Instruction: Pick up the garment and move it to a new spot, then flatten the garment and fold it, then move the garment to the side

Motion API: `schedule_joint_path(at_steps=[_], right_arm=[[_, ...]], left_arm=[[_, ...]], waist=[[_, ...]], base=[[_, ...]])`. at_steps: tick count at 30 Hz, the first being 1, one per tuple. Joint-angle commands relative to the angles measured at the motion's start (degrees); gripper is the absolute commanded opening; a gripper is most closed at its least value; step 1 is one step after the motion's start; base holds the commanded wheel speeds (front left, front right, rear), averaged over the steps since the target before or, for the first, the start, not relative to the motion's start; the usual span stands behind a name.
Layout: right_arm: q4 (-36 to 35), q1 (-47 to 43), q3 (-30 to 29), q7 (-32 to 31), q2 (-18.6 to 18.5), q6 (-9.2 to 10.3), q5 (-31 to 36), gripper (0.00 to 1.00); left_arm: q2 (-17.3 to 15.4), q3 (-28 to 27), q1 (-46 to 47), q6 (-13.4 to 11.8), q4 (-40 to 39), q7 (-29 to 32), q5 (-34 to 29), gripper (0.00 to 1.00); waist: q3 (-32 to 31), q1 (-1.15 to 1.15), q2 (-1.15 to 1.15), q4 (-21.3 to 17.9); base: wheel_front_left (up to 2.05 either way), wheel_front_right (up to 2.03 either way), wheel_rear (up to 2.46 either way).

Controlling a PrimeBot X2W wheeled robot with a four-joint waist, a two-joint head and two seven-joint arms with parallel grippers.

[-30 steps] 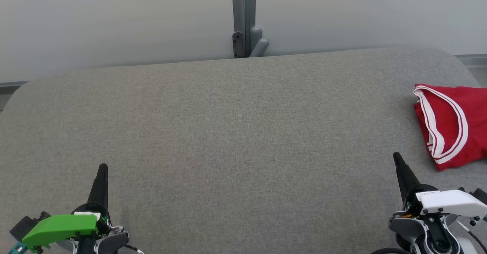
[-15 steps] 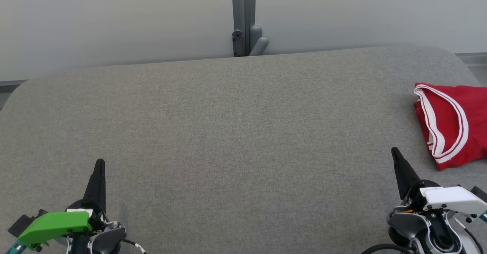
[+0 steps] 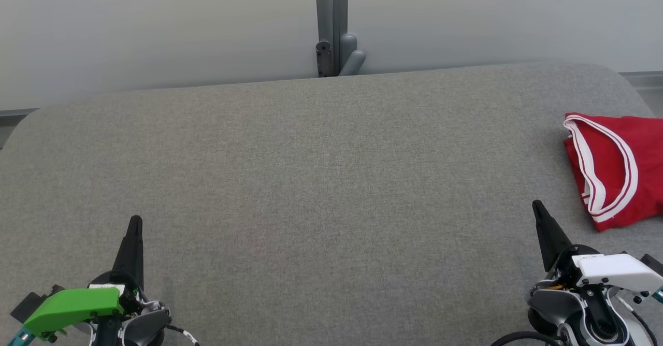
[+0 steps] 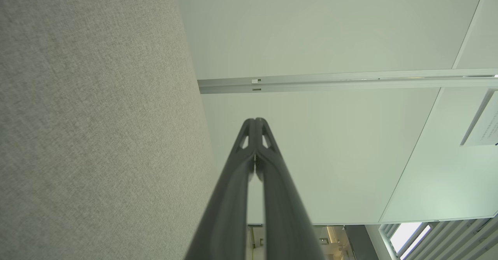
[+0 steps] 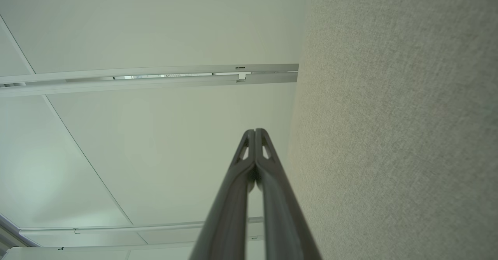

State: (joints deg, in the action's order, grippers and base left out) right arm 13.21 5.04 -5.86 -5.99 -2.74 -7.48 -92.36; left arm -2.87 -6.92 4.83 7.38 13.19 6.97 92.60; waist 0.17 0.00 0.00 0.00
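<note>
The garment, a red piece with white striped trim, lies folded on the grey fabric-covered table at the table's right end, roughly midway between its far and near edges. Its trimmed edge curves along the side facing the table's middle, and its right part runs out of the head view. You have the left gripper over the table's near left part, under a green wrist cover. Its two dark fingers are pressed together to a single point aimed at the table's far edge, with nothing between them. You have the right gripper over the table's near right part, under a white wrist cover. Its fingers are likewise closed tip to tip and empty. It is near the garment's near corner but apart from it, on the side toward the table's middle. Whether either tip touches the fabric you cannot tell. Beyond the middle of the table's far edge a grey post rises against a pale wall.
</note>
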Motion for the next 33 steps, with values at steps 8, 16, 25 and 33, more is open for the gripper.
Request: schedule_joint_path(at_steps=[8, 16, 25, 33], right_arm=[[-0.3, 0.6, 0.1, -0.2, -0.3, -0.02, -0.4, 0.0], [-0.3, 0.6, 0.1, -0.2, -0.3, -0.02, -0.4, 0.0], [-0.3, 0.6, 0.1, -0.2, -0.3, -0.02, -0.4, 0.0], [-0.3, 0.6, 0.1, -0.2, -0.3, -0.02, -0.4, 0.0]], left_arm=[[-0.3, -0.1, 0.9, 0.2, -0.2, 0.1, 0.0, 0.0], [-0.3, -0.1, 0.9, 0.2, -0.2, 0.2, -0.1, 0.0], [-0.2, -0.1, 0.9, 0.2, -0.2, 0.2, -0.1, 0.0], [-0.2, -0.2, 0.9, 0.2, -0.2, 0.2, -0.1, 0.0]], waist=[[0.0, 0.0, 0.0, 0.0], [0.0, 0.0, 0.0, 0.0], [0.0, 0.0, 0.0, 0.0], [0.0, 0.0, 0.0, 0.0]], base=[[0.0, 0.0, 0.0], [0.0, 0.0, 0.0], [0.0, 0.0, 0.0], [0.0, 0.0, 0.0]])
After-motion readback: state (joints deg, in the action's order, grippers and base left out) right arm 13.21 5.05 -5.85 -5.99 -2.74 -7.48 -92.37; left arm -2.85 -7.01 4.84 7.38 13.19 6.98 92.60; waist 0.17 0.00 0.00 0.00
